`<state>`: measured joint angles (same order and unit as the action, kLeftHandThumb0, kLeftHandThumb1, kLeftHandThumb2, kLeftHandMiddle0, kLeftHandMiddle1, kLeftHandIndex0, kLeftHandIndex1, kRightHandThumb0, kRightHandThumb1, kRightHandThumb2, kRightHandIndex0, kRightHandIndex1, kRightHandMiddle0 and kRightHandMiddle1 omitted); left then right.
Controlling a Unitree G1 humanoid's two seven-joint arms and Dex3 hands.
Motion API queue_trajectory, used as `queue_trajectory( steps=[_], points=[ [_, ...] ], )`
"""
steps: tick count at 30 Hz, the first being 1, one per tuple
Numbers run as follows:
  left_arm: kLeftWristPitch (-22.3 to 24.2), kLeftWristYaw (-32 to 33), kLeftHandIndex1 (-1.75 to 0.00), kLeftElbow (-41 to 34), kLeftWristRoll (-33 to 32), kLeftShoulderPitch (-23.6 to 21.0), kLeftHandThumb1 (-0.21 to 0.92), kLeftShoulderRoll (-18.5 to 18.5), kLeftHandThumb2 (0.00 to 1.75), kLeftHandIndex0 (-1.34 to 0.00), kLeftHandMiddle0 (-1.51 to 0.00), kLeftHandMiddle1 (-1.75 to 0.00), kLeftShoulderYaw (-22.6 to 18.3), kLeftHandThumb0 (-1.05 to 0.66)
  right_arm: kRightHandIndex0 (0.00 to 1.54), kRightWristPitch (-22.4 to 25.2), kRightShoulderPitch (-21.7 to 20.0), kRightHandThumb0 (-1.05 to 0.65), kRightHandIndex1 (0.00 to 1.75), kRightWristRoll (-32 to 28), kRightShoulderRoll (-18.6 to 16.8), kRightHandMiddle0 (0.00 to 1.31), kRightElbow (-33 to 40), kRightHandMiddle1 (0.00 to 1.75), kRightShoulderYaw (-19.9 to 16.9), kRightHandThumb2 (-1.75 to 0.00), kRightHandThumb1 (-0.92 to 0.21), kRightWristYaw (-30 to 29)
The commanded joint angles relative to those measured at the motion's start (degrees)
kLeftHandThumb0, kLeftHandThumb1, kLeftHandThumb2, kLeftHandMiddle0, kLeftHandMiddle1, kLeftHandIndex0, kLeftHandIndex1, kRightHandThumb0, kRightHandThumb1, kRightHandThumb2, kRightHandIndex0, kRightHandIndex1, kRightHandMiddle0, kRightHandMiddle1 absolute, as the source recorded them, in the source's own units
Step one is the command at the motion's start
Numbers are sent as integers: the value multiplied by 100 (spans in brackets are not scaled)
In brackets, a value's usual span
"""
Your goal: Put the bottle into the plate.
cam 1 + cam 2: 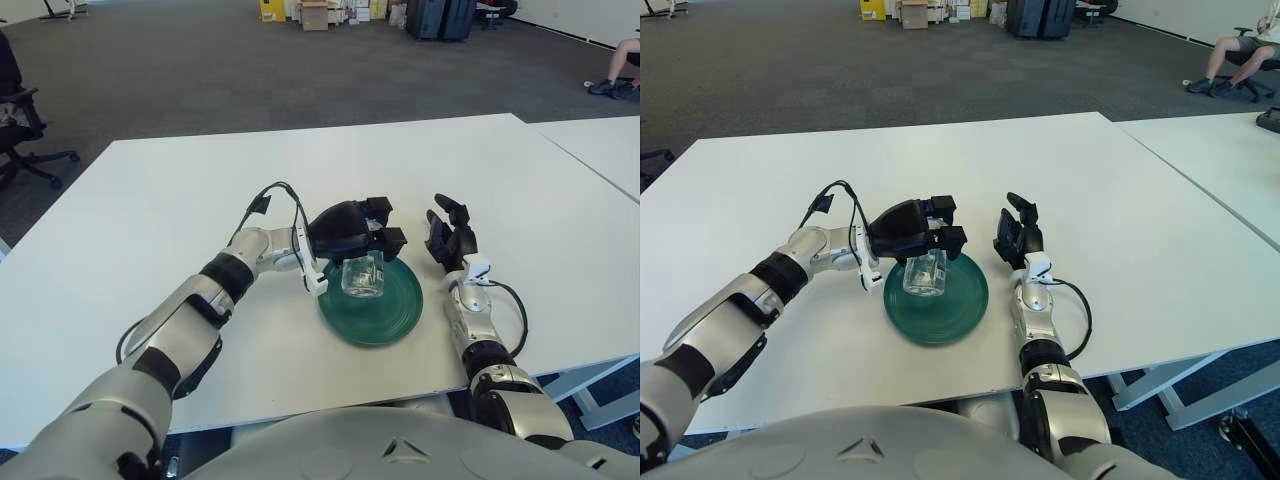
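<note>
Gripping the clear bottle [362,276] from the side, my left hand [352,230] holds it over the green plate [390,312], hiding its top; I cannot tell whether its base touches. My right hand [450,240] shows just right of the plate, fingers spread, holding nothing.

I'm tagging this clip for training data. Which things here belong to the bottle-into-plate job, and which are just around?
Part of the job:
- bottle, clear, over the plate
- green plate
- left hand, gripping the bottle from the side

Just around:
- right hand, idle, right of the plate
- white table
- office chair, far left
- second table, right
</note>
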<state>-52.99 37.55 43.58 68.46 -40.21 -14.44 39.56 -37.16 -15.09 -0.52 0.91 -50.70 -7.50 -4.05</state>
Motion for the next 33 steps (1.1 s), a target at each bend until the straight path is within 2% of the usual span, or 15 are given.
queue_trajectory(
  steps=[1, 7, 16, 20, 33],
  points=[
    [243, 382, -170, 226, 172, -391, 15, -10, 150, -55, -73, -175, 205, 3, 39, 56, 267, -62, 1, 35, -122, 0, -260, 71, 25, -80, -92, -73],
    [531, 821, -174, 460, 372, -567, 14, 24, 153, -52, -75, -175, 544, 0, 39, 34, 217, -63, 1, -5, -109, 0, -335, 70, 3, -80, -92, -95],
    [1112, 1360, -175, 703, 731, -850, 21, 63, 145, -46, -69, -174, 1040, 0, 40, 34, 182, -63, 1, 11, -118, 0, -400, 70, 0, -79, -92, -203],
    [1366, 1529, -175, 959, 790, -947, 22, 203, 143, -45, -69, -173, 1212, 0, 41, 76, 164, -62, 2, 30, -112, 0, -418, 71, 7, -79, -92, -281],
    [1511, 1969, -175, 1166, 798, -1040, 24, 284, 142, -44, -67, -174, 1607, 0, 42, 77, 179, -61, 2, 47, -116, 0, -376, 74, 36, -77, -92, -389]
  ],
)
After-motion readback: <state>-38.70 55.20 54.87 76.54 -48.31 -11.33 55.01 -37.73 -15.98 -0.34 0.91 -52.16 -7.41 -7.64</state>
